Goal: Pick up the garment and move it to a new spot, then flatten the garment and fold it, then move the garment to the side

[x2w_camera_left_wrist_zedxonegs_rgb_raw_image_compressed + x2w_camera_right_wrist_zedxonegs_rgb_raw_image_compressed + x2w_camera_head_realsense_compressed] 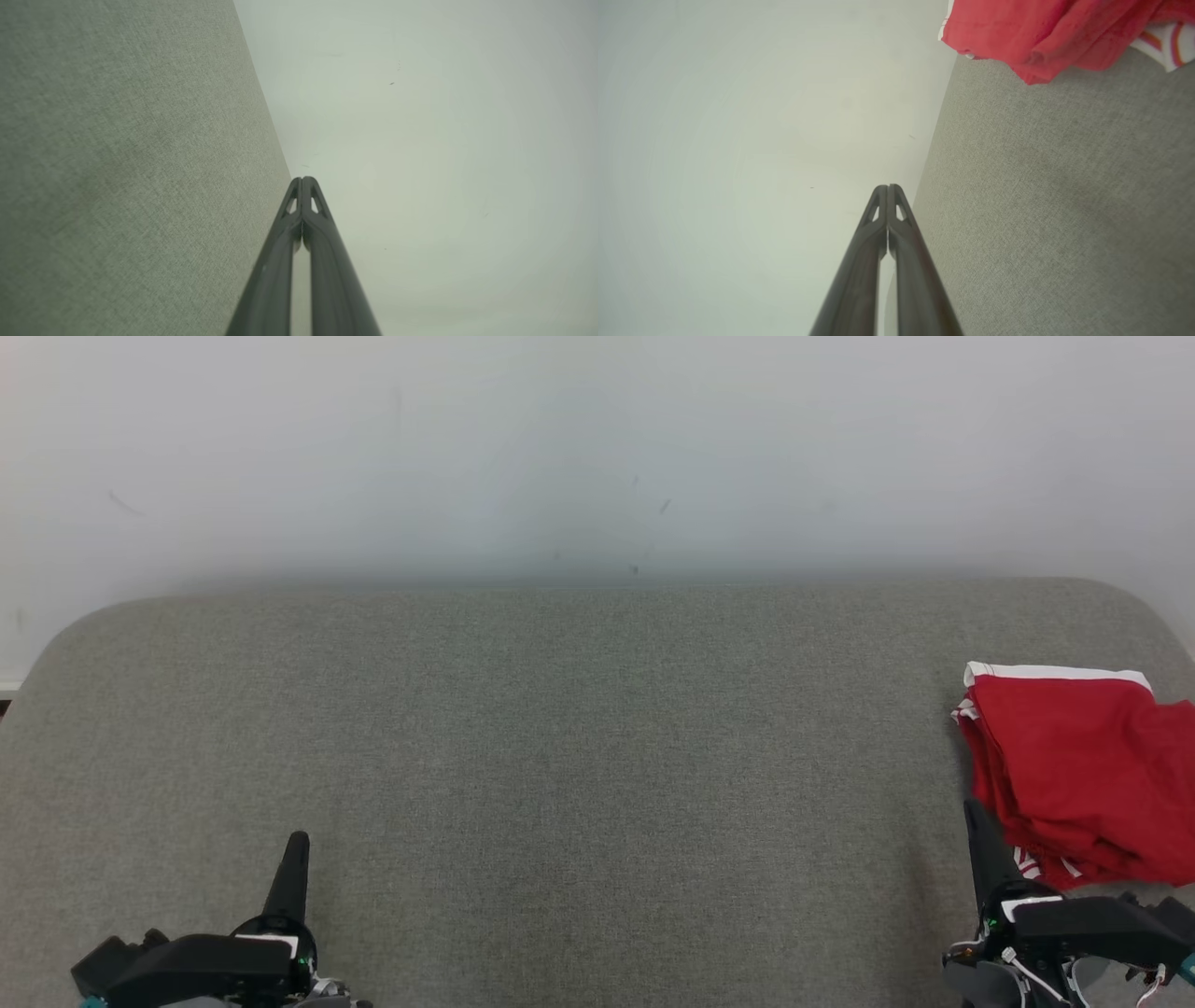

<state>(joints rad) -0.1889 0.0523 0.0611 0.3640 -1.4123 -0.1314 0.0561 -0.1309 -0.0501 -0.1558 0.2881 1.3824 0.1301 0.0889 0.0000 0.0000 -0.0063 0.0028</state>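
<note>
Grey woven cloth covers the surface (560, 756), which runs back to a pale wall (597, 448). We see the red garment (1083, 765), trimmed in white, lying in a loosely folded stack on this surface, by its rounded far corner. Our right jaws are pressed together, hold nothing, and sit just beside the garment's near edge. Our left jaws, likewise pressed together and empty, sit well apart from the garment, across the bare cloth.

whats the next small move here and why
Probably keep both grippers shut and nearly still: the right one is empty, right beside the red garment, which already lies folded at the right edge of the grey surface. The left gripper, also shut, is far off.
</note>
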